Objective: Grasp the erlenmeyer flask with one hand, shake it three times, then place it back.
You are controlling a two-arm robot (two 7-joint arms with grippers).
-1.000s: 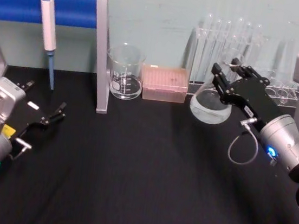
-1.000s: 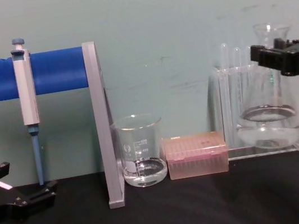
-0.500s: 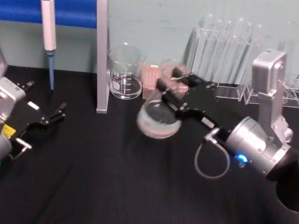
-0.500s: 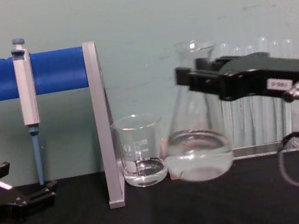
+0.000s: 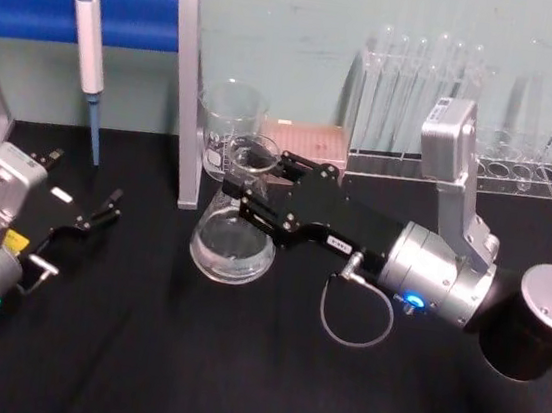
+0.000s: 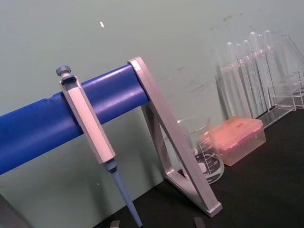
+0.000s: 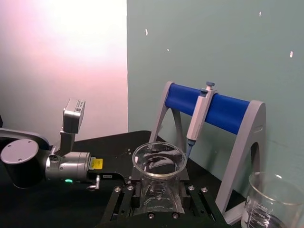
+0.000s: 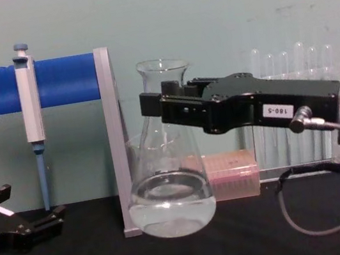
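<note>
Three short, level shakes serve best, we judge, since the right gripper (image 5: pixel 247 198) clamps only the neck of the erlenmeyer flask (image 5: pixel 232 250), held just above the black table (image 5: pixel 234 383) in front of the beaker (image 5: pixel 229 110) (the left gripper (image 5: pixel 102 211) sits parked at far left). The flask is clear glass, upright, wide-coned with a flared rim, shallow clear liquid in its base.

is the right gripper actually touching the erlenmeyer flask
Touching. The chest view shows the right gripper clamped on the erlenmeyer flask at its neck; the right wrist view shows the neck pressed between both jaws.
</note>
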